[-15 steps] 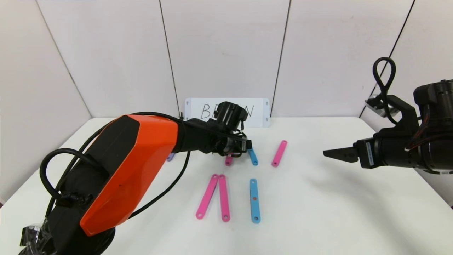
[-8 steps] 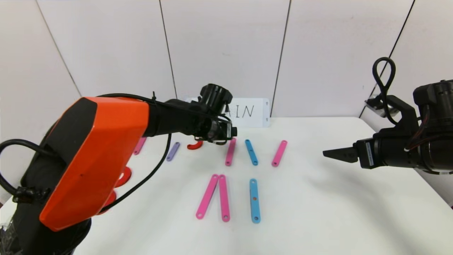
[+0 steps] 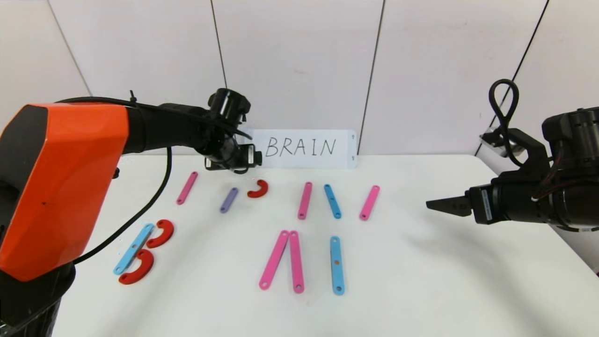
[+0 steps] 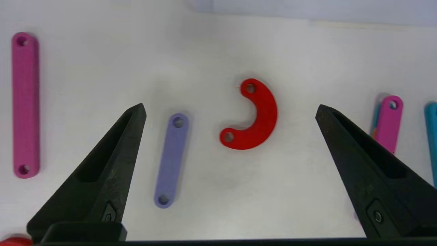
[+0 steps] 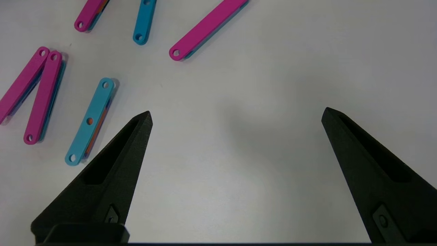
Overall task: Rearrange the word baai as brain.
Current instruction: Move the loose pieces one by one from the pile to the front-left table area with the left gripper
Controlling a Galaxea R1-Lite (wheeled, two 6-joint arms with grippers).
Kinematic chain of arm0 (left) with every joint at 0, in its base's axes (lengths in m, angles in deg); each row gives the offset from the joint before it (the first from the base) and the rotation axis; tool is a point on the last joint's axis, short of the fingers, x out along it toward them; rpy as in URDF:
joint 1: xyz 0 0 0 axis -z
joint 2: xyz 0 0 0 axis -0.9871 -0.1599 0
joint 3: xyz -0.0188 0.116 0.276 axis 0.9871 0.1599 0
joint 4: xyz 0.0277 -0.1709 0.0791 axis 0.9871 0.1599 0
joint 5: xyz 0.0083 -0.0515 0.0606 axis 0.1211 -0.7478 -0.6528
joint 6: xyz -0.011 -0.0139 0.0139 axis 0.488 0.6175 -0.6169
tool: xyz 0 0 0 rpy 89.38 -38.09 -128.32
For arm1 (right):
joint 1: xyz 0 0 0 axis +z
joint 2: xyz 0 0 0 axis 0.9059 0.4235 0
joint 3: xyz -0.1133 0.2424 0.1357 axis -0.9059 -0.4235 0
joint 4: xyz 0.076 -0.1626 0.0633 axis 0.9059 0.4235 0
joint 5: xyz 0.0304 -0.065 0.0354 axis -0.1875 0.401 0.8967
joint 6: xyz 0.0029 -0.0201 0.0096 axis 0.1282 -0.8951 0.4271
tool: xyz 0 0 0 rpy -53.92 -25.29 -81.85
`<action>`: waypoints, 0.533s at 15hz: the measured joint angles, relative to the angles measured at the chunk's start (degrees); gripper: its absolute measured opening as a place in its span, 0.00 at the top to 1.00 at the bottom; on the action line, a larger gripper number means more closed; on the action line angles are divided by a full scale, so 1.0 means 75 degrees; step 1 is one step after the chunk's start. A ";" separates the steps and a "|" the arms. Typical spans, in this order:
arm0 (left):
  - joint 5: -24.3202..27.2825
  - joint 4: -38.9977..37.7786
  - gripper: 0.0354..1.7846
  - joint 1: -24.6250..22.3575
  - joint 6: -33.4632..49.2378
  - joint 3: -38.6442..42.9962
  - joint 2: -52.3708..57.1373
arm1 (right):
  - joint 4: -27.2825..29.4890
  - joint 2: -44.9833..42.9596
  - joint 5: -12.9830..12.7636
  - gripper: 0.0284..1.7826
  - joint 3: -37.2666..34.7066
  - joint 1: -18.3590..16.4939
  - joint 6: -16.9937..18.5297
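Observation:
The letter pieces lie flat on the white table (image 3: 421, 281). At the left a blue bar (image 3: 133, 248) touches two red curves (image 3: 160, 233). Farther back lie a pink bar (image 3: 187, 187), a purple bar (image 3: 229, 200) and a red curve (image 3: 259, 189). Right of these are a pink bar (image 3: 304, 200), a blue bar (image 3: 332, 201) and another pink bar (image 3: 369, 202). Nearer me two pink bars (image 3: 285, 261) meet at the top, beside a blue bar (image 3: 337, 265). My left gripper (image 4: 230, 106) hovers open and empty over the purple bar (image 4: 171, 160) and red curve (image 4: 256, 118). My right gripper (image 3: 430, 204) hangs open over bare table at the right.
A white card (image 3: 302, 148) with BRAIN handwritten on it stands against the back wall. My orange left arm (image 3: 61, 178) reaches over the table's left side. Bare table lies under the right gripper (image 5: 236, 112).
My left arm has swung left and risen, from over the middle pink and blue bars to over the purple bar and red curve, uncovering the card and left pieces. The right arm is still.

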 joint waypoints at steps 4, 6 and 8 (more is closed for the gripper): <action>0.0029 0.0423 0.03 -0.0514 0.0024 0.0011 0.0254 | 0.0003 0.0031 0.0003 0.03 0.0000 0.0005 -0.0002; 0.0020 0.0423 0.03 -0.0782 -0.0159 0.0011 0.0359 | 0.0000 0.0041 0.0003 0.03 0.0000 0.0011 -0.0002; 0.0018 0.0440 0.03 -0.1073 -0.0309 0.0011 0.0423 | 0.0003 0.0055 0.0003 0.03 0.0000 0.0016 0.0000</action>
